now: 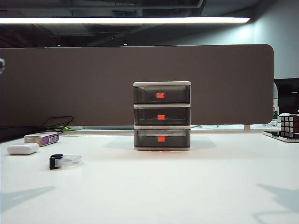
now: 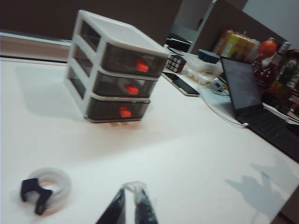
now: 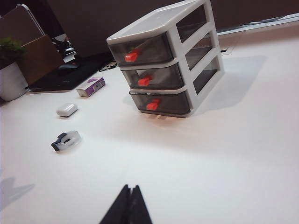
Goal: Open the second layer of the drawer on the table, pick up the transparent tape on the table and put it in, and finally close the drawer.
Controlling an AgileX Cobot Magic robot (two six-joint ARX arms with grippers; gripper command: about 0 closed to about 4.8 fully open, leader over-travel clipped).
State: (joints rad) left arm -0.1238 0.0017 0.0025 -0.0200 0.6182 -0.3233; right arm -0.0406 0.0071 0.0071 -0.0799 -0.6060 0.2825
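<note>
The drawer (image 1: 162, 116) stands upright mid-table (image 1: 196, 186), white-framed, all three smoky grey tiers pushed in. Its second layer (image 1: 161, 116) carries a red-orange tab. The transparent tape (image 1: 65, 161), a clear ring with a black cutter clip, lies flat to the drawer's front left. Of the arms, only a sliver of the left one shows in the exterior view. In the left wrist view my left gripper (image 2: 131, 189) hovers over bare table beside the tape (image 2: 46, 186), jaws a narrow slit apart, holding nothing. In the right wrist view my right gripper (image 3: 130, 187) is shut and empty, well short of the drawer (image 3: 168, 65) and the tape (image 3: 66, 140).
A white oval case (image 1: 23, 149) and a purple-and-white box (image 1: 42, 138) lie at the far left. A Rubik's cube (image 1: 289, 125) sits at the right edge. A laptop (image 2: 252, 102) and clutter stand off to the right. A dark partition (image 1: 70, 84) backs the table.
</note>
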